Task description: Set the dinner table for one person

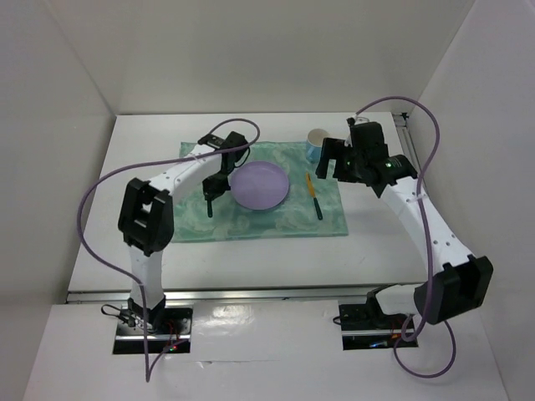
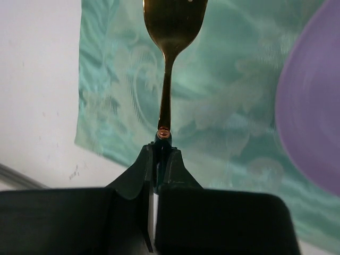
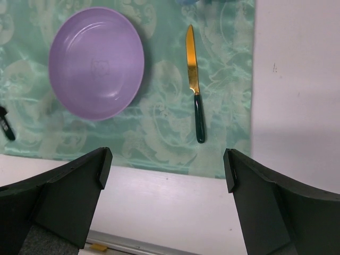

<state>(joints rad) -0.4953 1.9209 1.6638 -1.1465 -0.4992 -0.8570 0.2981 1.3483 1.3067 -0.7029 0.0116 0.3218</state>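
bench [image 1: 376, 251]: big white top, sits under everything, metal rail along the near edge by the arm bases
cloth [image 3: 159, 122]: teal patterned thing, lying flat in the middle of the bench
plate [image 3: 96, 62]: purple, on the cloth, roughly centre
knife [image 3: 194, 85]: on the cloth right of the plate, not touching it, gold blade pointing to the far side, green handle nearer
cup [image 1: 318, 138]: at the cloth's far right corner, partly hidden by the right arm
left fingers [image 2: 162, 144]: pinched tight on the fork [image 2: 166, 90] by its handle end, gold head sticking out over the cloth just left of the plate; can't tell if it touches the cloth
right fingers [image 1: 334, 160]: spread wide, holding nothing, up above the cloth's right side
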